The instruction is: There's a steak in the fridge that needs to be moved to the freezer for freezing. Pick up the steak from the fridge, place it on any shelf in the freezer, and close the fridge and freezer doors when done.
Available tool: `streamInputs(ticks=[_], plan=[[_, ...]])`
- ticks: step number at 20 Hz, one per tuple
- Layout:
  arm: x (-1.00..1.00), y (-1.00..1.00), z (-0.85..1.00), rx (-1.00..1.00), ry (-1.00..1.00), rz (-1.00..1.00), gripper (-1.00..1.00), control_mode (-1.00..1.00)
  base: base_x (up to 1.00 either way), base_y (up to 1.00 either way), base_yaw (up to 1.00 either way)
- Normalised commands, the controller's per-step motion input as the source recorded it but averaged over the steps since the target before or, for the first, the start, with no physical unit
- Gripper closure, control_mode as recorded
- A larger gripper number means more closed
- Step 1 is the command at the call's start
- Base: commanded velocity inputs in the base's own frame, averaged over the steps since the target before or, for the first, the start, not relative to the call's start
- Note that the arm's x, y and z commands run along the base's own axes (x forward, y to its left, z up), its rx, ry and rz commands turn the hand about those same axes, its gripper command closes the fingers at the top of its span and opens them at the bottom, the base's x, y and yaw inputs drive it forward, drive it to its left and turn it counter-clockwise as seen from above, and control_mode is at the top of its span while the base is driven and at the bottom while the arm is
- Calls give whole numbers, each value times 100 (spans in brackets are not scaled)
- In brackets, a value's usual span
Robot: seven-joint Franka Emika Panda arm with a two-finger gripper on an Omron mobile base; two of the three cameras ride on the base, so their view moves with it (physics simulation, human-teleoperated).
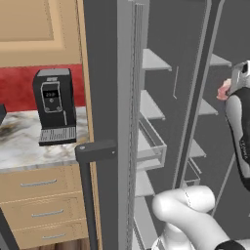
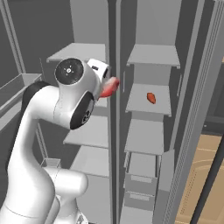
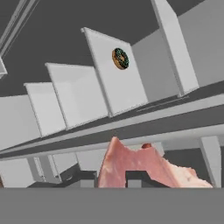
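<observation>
Up at shelf height, the gripper [image 2: 106,83] is closed on the steak [image 2: 110,88], whose pinkish-red slab juts out past the fingers in the right base view and spreads across the bottom of the hand view around one dark finger tip [image 3: 136,178]. In the left base view a pale pink corner of the meat shows just beside the white hand at the right edge. Directly ahead of the gripper stands the grey upright [image 2: 114,131] that divides the two compartments. Beyond it, on a short pale shelf [image 2: 148,105] of the freezer [image 2: 151,57], lies a small orange-red oblong thing [image 2: 151,98], while in the hand view what looks like a doughnut with dark icing lies on a fridge shelf. Behind and around the arm are the broad shelves of the fridge [image 2: 81,52]. Farther out to the arm's left, past an open grey door [image 1: 105,122], a black coffee machine [image 1: 53,105] sits on a marble counter [image 1: 29,141]; its small front display is too blurred to read.
</observation>
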Motion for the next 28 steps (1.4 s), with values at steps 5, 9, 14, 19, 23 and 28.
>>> streamInputs(ticks=[5, 9, 14, 19, 23, 28], plan=[[2, -36, 21, 0, -6, 21, 100, -100, 0, 0, 0], [3, -13, 26, 0, -11, 23, 100, -100, 0, 0, 0], [13, -7, 14, 0, -5, 19, 100, -100, 0, 0, 0], [27, -10, 0, 0, 0, 14, 100, -100, 0, 0, 0], [25, 0, 0, 0, 0, 3, 100, -100, 0, 0, 0], [22, -1, 0, 0, 0, 0, 100, -100, 0, 0, 0]])
